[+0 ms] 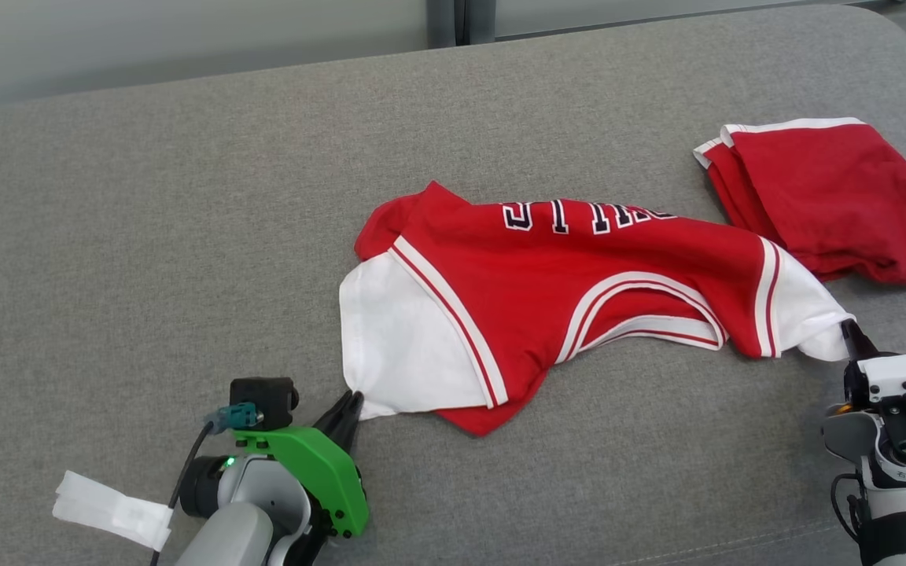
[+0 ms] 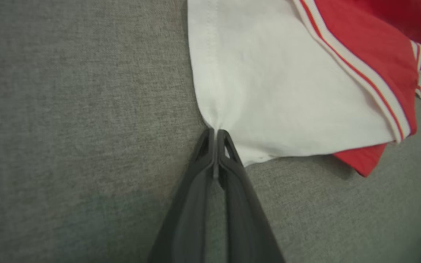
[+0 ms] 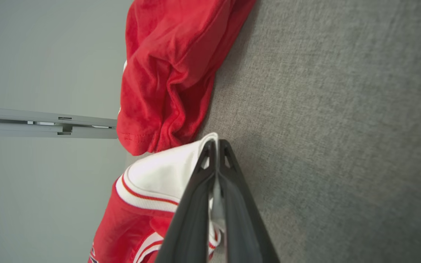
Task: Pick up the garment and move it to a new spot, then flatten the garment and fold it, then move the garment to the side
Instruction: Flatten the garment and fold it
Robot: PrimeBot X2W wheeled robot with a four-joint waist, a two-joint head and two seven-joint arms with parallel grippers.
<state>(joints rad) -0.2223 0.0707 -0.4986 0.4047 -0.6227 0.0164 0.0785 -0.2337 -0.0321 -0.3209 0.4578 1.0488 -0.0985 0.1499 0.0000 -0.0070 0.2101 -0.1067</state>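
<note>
On the sofa (image 1: 146,236), the left hand (image 1: 351,402) pinches one white sleeve of the jersey (image 1: 547,291); the right hand (image 1: 852,332) pinches the other, near the right edge.

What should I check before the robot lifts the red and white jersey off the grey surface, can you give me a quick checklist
1. Left fingers shut on a white corner of the red and white fabric jersey: ok.
2. Right fingers shut on the jersey's opposite white sleeve edge: ok.
3. Both grips at the cloth's outer ends, so it can stretch between them: ok.
4. Jersey lying flat: not ok; it is rumpled and its lettering is creased.
5. Jersey free of the folded red fabric garment: cannot tell; in the head view they meet beside the right sleeve.
</note>
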